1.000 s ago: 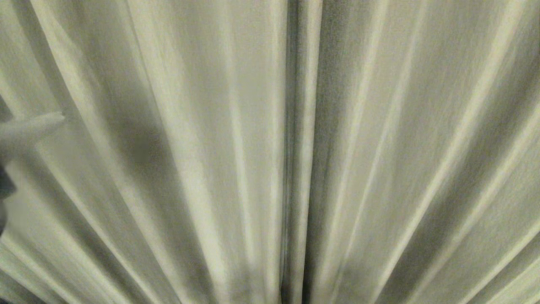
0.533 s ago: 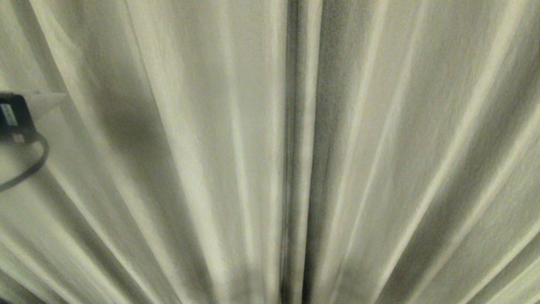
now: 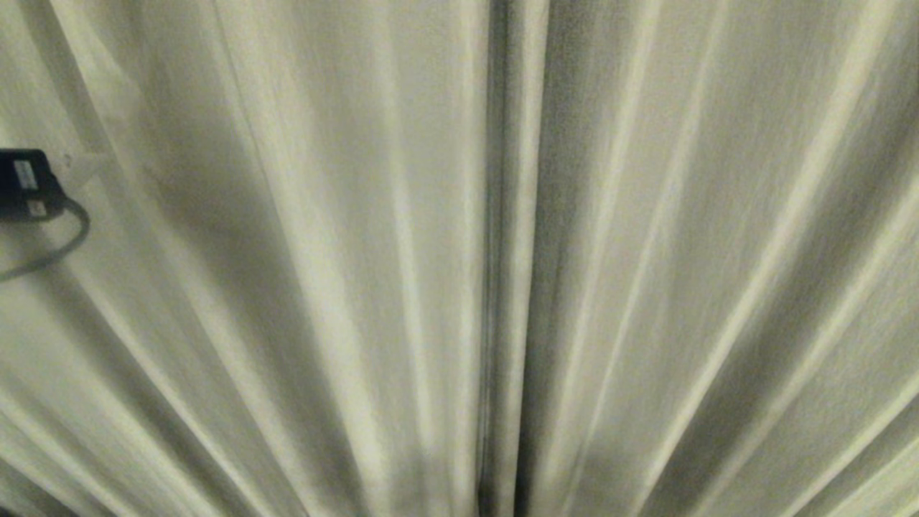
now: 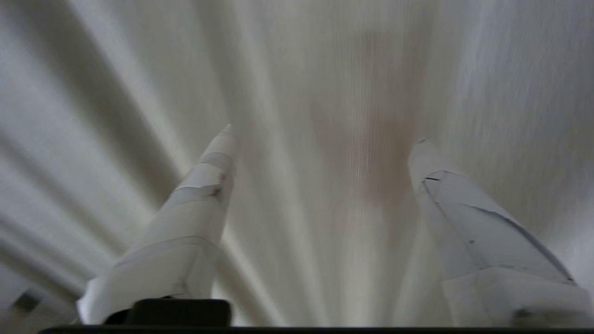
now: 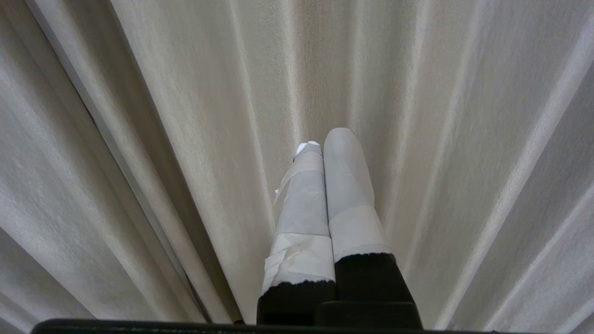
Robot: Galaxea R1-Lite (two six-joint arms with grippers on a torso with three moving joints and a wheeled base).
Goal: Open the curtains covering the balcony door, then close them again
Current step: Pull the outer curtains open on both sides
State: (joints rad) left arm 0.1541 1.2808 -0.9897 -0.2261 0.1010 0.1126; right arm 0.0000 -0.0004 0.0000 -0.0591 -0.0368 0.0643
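Observation:
The cream-white pleated curtains fill the head view, drawn together: the left panel point(image 3: 323, 251) and the right panel point(image 3: 718, 251) meet at a dark vertical seam point(image 3: 494, 287). The balcony door is hidden behind them. My left gripper point(image 4: 323, 134) is open, its white taped fingers point(image 4: 204, 185) spread wide and pointing at the left panel's folds point(image 4: 325, 69), with nothing between them. In the head view only its black wrist housing point(image 3: 25, 183) and one white fingertip point(image 3: 87, 166) show at the far left edge. My right gripper point(image 5: 324, 139) is shut and empty, in front of the fabric point(image 5: 441, 116).
A grey cable point(image 3: 68, 244) loops down from the left wrist housing. Curtain fabric takes up every view; no floor, wall or other object shows.
At the head view's left edge my left arm has moved; its black wrist housing now shows where only a white finger did. The curtains hang as before.

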